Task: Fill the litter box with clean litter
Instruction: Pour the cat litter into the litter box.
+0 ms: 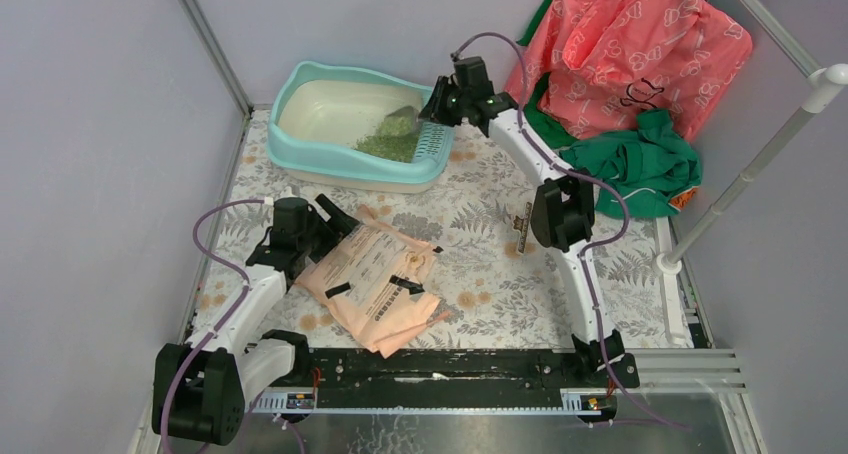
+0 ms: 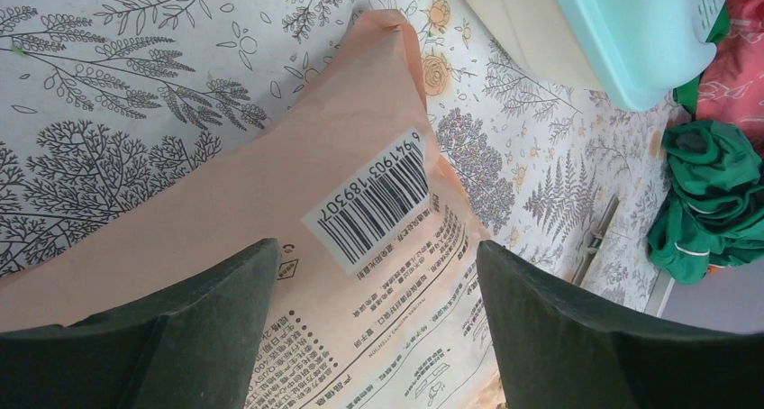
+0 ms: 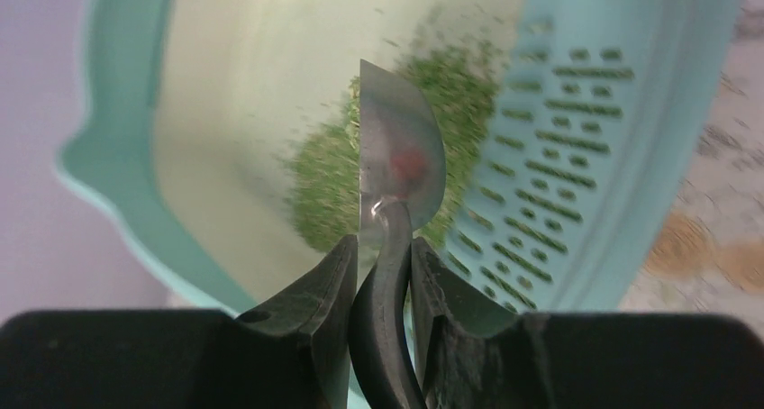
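The light-teal litter box (image 1: 300,151) stands at the back of the table, cream inside, with a slotted grille ledge (image 3: 559,139) at its right end. A heap of green clean litter (image 1: 388,146) lies in the basin against that ledge. My right gripper (image 1: 437,104) hovers over the box's right end, shut on the black handle of a metal scoop (image 3: 401,157), whose bowl hangs over the litter (image 3: 324,175). My left gripper (image 2: 374,251) is open just above the peach paper bag (image 2: 270,184), which lies flat on the table (image 1: 375,279).
A pink printed cloth (image 1: 640,44) and a green garment (image 1: 645,164) are piled at the back right. A white pole (image 1: 750,174) slants along the right side. A small dark strip (image 1: 522,226) lies on the floral tablecloth near the right arm's elbow.
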Robot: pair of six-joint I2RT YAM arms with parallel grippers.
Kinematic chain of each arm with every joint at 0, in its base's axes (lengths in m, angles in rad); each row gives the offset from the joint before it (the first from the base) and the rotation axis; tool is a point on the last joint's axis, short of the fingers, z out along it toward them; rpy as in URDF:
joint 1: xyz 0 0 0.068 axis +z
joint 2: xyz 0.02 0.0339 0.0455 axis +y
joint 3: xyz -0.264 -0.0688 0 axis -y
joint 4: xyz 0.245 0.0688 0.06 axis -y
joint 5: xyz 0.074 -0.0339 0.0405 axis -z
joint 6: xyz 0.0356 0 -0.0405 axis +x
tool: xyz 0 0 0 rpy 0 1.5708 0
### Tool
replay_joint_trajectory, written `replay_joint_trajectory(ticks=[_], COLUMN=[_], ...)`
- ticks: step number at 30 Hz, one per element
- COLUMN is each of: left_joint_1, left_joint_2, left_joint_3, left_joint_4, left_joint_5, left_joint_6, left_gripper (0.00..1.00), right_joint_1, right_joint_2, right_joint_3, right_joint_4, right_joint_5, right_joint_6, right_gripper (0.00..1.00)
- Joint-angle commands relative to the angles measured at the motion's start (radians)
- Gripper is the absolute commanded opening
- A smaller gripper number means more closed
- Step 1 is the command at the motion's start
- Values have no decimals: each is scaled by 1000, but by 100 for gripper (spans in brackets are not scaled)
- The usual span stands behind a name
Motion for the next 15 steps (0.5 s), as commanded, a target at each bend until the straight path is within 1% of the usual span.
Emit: replay_joint_trajectory(ticks=[1, 5, 7, 10, 15], left_joint_1=[10, 10, 11, 10, 10], left_joint_2=[-16, -5, -3, -3, -10], left_joint_3=[-14, -21, -23, -19, -13], left_joint_4=[38, 56, 61, 57, 45], left_joint_5=[16, 26, 26, 25, 19], left_joint_6=[19, 10, 7, 7, 11], left_gripper=[88, 88, 88, 88, 88], right_joint_1=[63, 139, 175, 241, 344], right_joint_2=[-251, -422, -482, -514, -482], right_joint_3=[-170, -373, -423, -452, -420], right_joint_4=[63, 198, 245, 288, 313], right_joint_5=[337, 520, 579, 675, 845], right_joint_6=[-213, -350, -414, -533, -779], right_gripper=[0, 0, 0, 0, 0])
